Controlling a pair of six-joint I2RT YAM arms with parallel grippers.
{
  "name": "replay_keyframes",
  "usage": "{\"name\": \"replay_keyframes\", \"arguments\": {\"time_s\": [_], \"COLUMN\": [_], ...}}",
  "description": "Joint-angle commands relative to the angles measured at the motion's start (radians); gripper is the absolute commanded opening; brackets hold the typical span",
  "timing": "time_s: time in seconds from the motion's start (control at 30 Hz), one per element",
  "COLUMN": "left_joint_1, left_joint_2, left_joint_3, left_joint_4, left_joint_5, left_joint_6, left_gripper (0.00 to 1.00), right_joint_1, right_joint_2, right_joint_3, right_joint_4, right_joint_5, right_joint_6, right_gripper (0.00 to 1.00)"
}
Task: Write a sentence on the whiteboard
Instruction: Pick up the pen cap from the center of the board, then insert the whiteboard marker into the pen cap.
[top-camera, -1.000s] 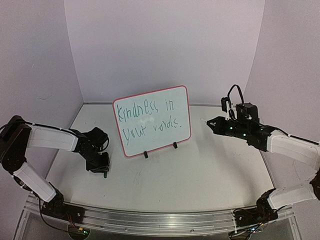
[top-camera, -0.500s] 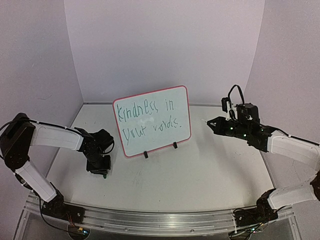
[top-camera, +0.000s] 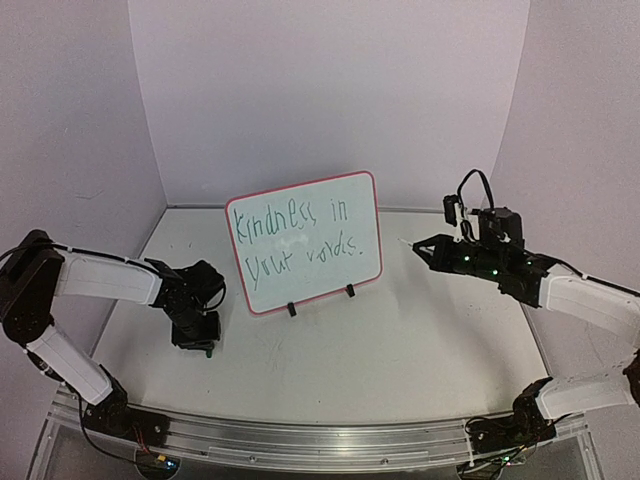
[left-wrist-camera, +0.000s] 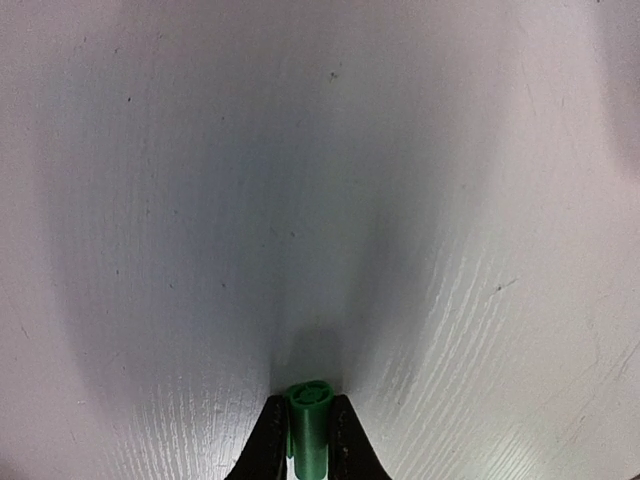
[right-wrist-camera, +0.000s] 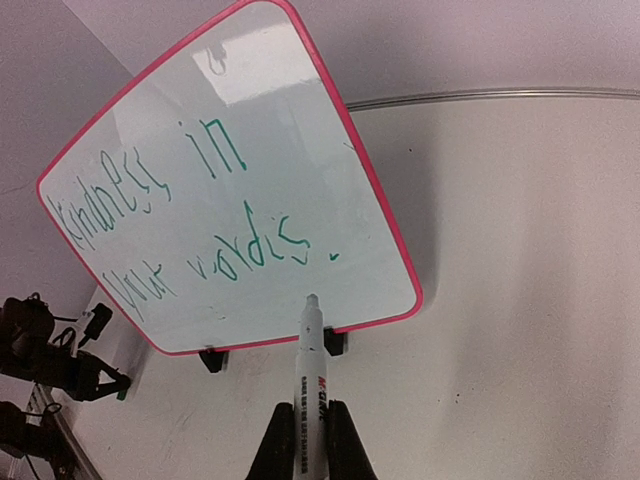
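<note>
White tabletop (top-camera: 400, 340) carries your whiteboard (top-camera: 305, 240). Left of it, your left gripper (left-wrist-camera: 308, 420) pinches a green cap (left-wrist-camera: 309, 398); right of it, your right gripper (right-wrist-camera: 310, 420) clamps a marker (right-wrist-camera: 311, 350).

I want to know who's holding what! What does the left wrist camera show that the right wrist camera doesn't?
Only the left wrist view: a close look at the green cap, pinched in the left gripper.
Only the right wrist view: the whiteboard with its sentence, and the marker in the right gripper, tip near the board's bottom edge.
Both: the white table and a gripper shut on something.
</note>
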Motion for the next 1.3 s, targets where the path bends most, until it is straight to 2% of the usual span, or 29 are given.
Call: {"name": "replay_keyframes", "arguments": {"time_s": [0.0,0.13,0.27,0.3,0.33,0.4,0.53,0.73,0.9,1.27], "left_joint_1": [-0.003,-0.003,-0.003,-0.002,-0.002,-0.001,-0.002,-0.001,-0.002,-0.001], "left_joint_2": [-0.118,-0.232,-0.301,-0.329,-0.334,-0.366,-0.421,-0.486,-0.517,-0.549], "left_joint_3": [-0.043,-0.061,-0.071,-0.075,-0.077,-0.087,-0.101,-0.142,-0.142,-0.158], "left_joint_4": [0.086,0.163,0.248,0.290,0.308,0.370,0.438,0.517,0.522,0.550], "left_joint_5": [0.022,0.029,0.039,0.080,0.085,0.113,0.123,0.138,0.148,0.155], "left_joint_6": [-0.091,-0.169,-0.228,-0.262,-0.268,-0.326,-0.388,-0.469,-0.484,-0.520], "left_gripper": [0.00,0.00,0.00,0.00,0.00,0.00,0.00,0.00,0.00,0.00], "right_joint_1": [0.027,0.112,0.269,0.328,0.340,0.457,0.613,0.775,0.844,0.847], "right_joint_2": [-0.065,-0.088,-0.063,-0.035,-0.022,0.039,0.168,0.386,0.545,0.680], "right_joint_3": [-0.007,-0.025,-0.036,-0.047,-0.049,-0.039,0.023,0.141,0.268,0.391], "right_joint_4": [0.071,0.119,0.186,0.259,0.271,0.342,0.407,0.535,0.554,0.531], "right_joint_5": [-0.072,-0.021,0.088,0.127,0.134,0.219,0.364,0.456,0.543,0.600], "right_joint_6": [-0.002,0.009,0.004,0.013,0.014,0.001,-0.035,-0.080,-0.108,-0.102], "right_gripper": [0.00,0.00,0.00,0.00,0.00,0.00,0.00,0.00,0.00,0.00]}}
